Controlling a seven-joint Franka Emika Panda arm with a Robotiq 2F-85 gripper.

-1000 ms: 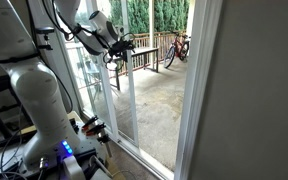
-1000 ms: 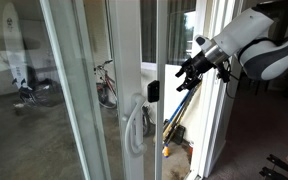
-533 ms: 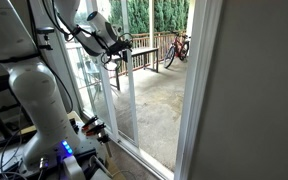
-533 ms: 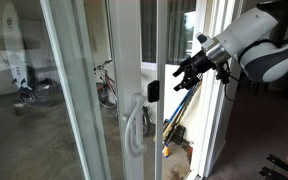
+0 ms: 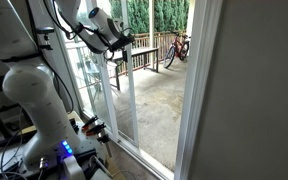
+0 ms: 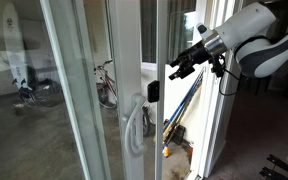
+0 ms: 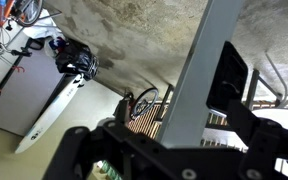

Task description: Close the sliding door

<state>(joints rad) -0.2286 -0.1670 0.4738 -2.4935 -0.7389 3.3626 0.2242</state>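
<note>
The sliding door is a tall glass panel with a slim white edge stile, seen in both exterior views (image 5: 132,95) (image 6: 144,50). It stands part open, leaving a gap to the patio. A black latch sits on the stile, and a white pull handle (image 6: 136,128) on the wider upright beside it. My gripper (image 5: 120,46) (image 6: 178,72) is open at upper stile height, right beside the stile's edge. In the wrist view the stile (image 7: 199,70) runs between my two spread black fingers (image 7: 174,140). I cannot tell whether they touch it.
The wide white jamb (image 5: 199,80) bounds the opening on the far side. Outside are a concrete patio, a wooden railing and a bicycle (image 5: 176,48). Long-handled tools (image 6: 180,108) lean behind the door. My base and cables (image 5: 79,135) sit on a raised stand.
My gripper has moved a little up and toward the door's edge stile. The door itself has not visibly moved.
</note>
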